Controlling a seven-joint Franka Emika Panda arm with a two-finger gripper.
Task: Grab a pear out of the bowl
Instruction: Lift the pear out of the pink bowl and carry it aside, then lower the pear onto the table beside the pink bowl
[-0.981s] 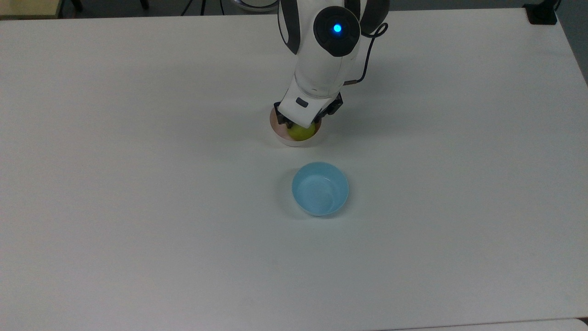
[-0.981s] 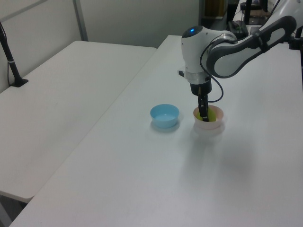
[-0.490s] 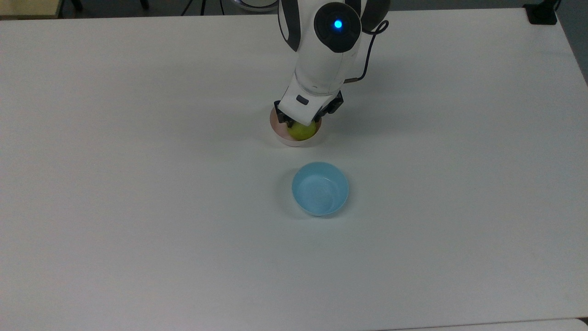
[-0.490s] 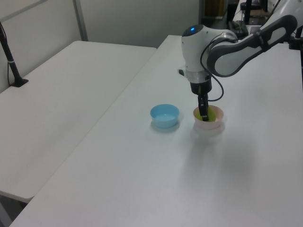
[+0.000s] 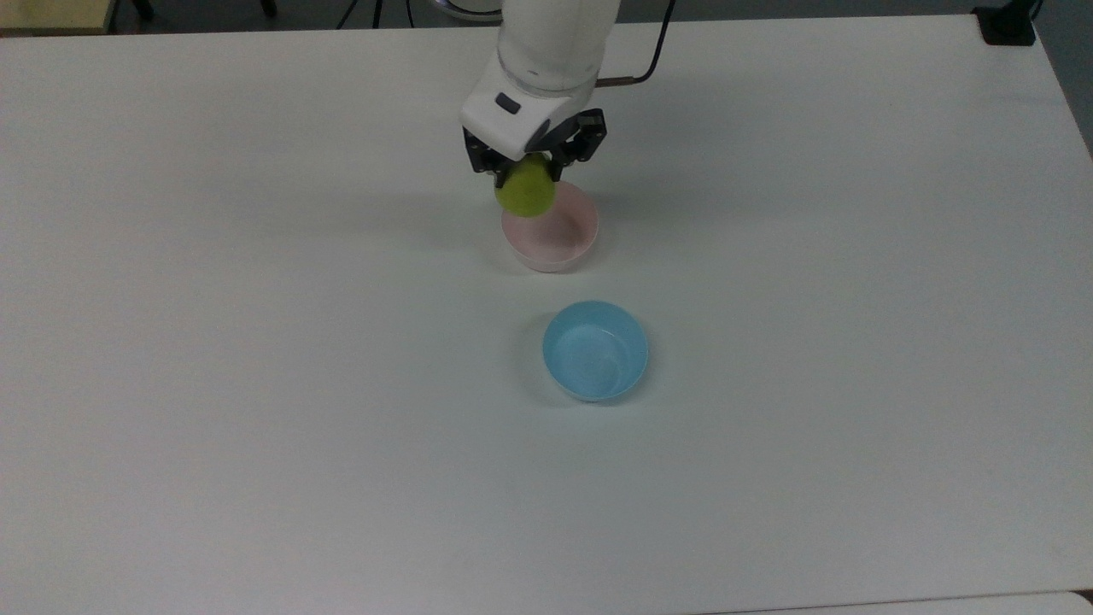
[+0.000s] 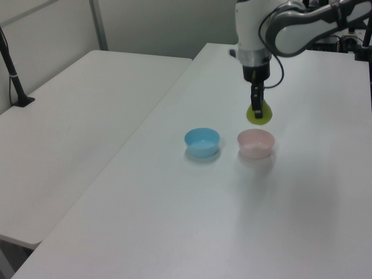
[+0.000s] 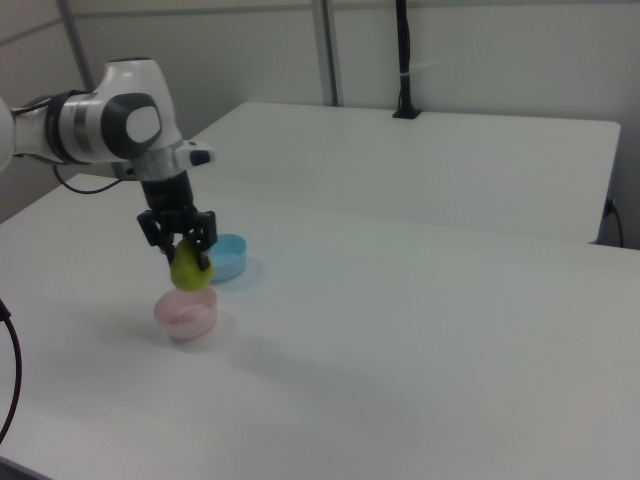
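Working back from the desk's (image 5: 256,427) near edge in the top view, the light blue bowl (image 5: 595,350) sits mid-desk, the pink bowl (image 5: 551,235) stands empty behind it, and the pear (image 5: 524,190) hangs above that bowl's far rim. The gripper (image 5: 531,171) has its fingers clamped on the pear's upper part. In my judgement, a steady vertical lift with unchanged squeeze suits best, since the rounded fruit could slip.

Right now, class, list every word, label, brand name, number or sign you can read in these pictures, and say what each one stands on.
No readable text in any view.
The pear, pink bowl, blue bowl and table are plain and unmarked.
A small dark patch on the gripper housing is too small to tell whether it holds writing.
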